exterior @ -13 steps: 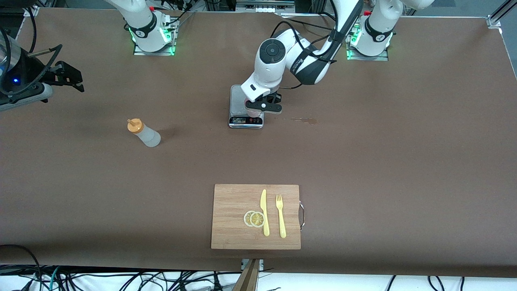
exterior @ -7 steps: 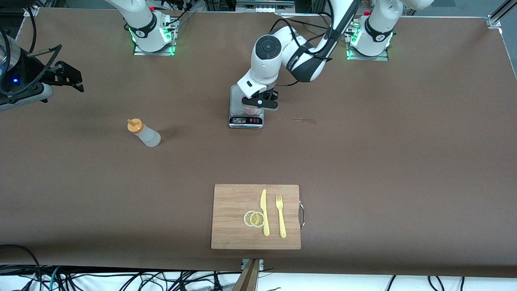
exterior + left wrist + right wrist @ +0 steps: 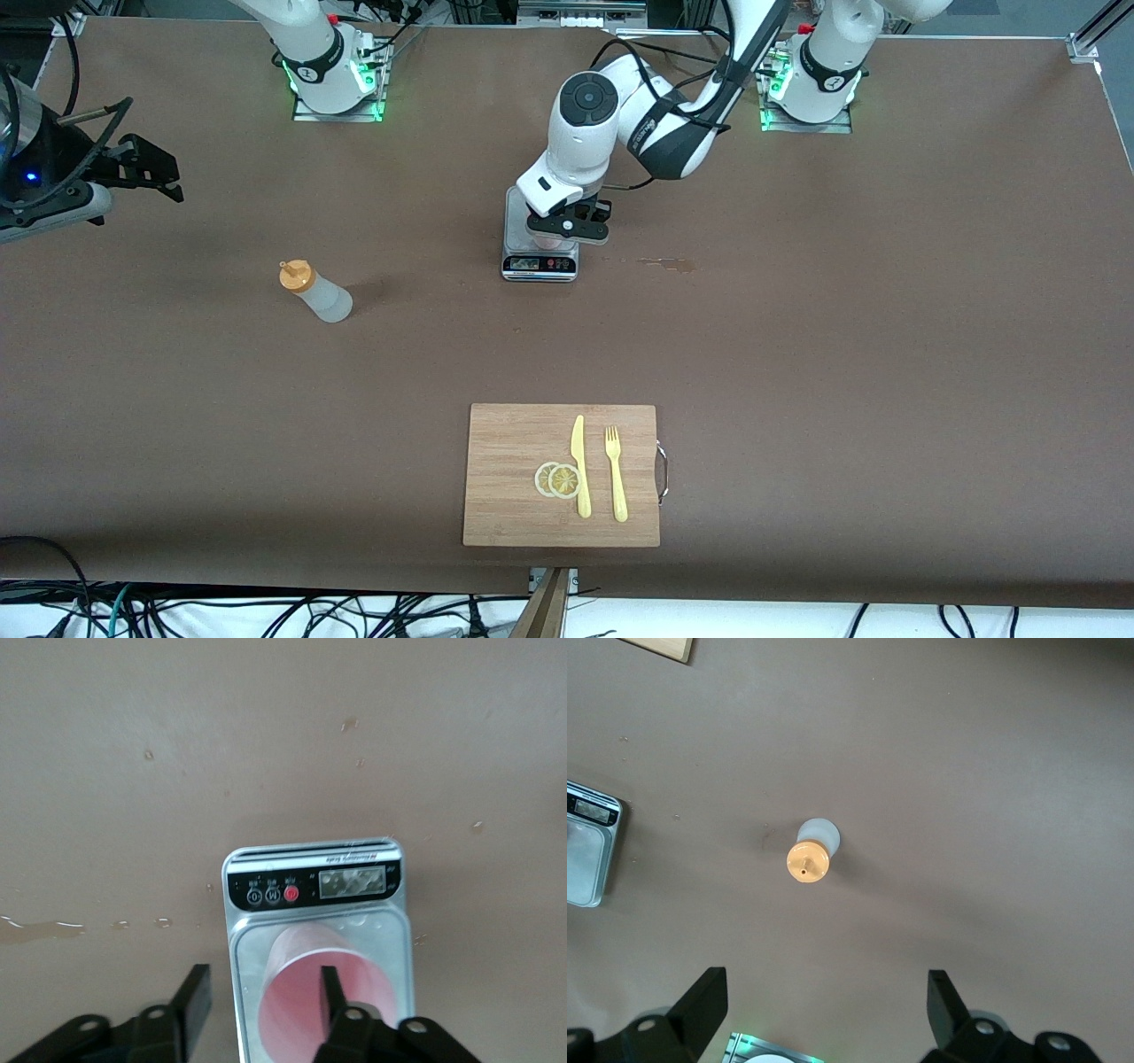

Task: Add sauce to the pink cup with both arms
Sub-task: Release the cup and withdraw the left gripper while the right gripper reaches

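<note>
presently, reading the front view from its left edge across: right gripper, black, two-fingered, hanging high over the right arm's end of the table; in the right wrist view its fingers stand wide apart with nothing between them, and the arm waits. sauce bottle, translucent whitish with an orange nozzle cap, upright on the bare brown table toward the right arm's end, well apart from every other item and untouched; seen from above in the right wrist view. kitchen scale, silver plate with a black button strip and display, near the middle of the table, display end toward the front camera. pink cup, pale pink, translucent, standing upright on the scale's plate. left gripper, low over the scale at the cup; in the left wrist view its jaws are parted, one finger showing in front of the cup's rim and the other clear of the scale, so the cup is not clamped. wooden cutting board, nearer the front camera than the scale, carrying two lemon slices, a yellow knife and a yellow fork side by side.
</note>
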Action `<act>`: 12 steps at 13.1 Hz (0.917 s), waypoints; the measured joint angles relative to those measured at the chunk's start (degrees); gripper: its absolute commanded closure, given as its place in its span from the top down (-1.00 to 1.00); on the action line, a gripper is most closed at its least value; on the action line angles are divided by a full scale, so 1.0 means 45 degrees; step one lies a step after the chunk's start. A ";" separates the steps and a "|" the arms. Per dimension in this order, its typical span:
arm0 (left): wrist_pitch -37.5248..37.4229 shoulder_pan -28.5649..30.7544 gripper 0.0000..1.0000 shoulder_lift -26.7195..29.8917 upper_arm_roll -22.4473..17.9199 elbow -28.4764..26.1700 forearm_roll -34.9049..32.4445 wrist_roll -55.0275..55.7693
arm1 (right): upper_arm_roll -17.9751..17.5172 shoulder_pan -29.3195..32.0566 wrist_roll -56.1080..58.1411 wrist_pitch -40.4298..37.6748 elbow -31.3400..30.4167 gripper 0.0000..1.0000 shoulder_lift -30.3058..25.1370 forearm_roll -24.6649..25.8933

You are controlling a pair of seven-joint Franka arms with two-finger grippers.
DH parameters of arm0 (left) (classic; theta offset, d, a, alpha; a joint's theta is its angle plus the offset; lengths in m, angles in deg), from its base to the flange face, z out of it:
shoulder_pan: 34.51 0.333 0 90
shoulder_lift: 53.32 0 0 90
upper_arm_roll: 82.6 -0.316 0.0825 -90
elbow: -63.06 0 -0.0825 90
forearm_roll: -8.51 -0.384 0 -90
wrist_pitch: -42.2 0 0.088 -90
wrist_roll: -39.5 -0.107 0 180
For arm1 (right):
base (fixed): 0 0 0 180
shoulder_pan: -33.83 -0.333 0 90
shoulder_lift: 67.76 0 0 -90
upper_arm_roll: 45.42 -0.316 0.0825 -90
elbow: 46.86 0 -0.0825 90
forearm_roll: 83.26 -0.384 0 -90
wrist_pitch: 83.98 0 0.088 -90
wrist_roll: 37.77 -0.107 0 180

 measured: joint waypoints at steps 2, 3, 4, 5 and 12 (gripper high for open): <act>-0.1868 0.0252 1.00 0.0511 -0.0442 0.1193 0.0483 0.0000 | 0.0199 0.0011 0.0000 -0.0008 0.0000 1.00 0.0001 -0.0133; -0.2696 0.0456 1.00 0.0866 -0.0754 0.1799 0.0491 0.0007 | 0.0226 0.0013 0.0001 -0.0085 -0.0004 1.00 0.0011 -0.0158; -0.3384 0.0731 1.00 0.1258 -0.1197 0.2308 0.0491 0.0006 | 0.0224 0.0004 0.0041 -0.0348 -0.0015 1.00 0.0045 -0.0184; -0.4014 0.1134 1.00 0.1659 -0.1617 0.2658 0.0491 -0.0003 | 0.0211 -0.0026 0.0136 -0.0654 -0.0028 1.00 0.0104 -0.0230; -0.7990 0.7018 1.00 0.3413 -0.2221 0.3373 0.0492 -0.4804 | 0.0240 -0.0001 0.5218 -0.0675 -0.0268 1.00 0.1001 -0.1227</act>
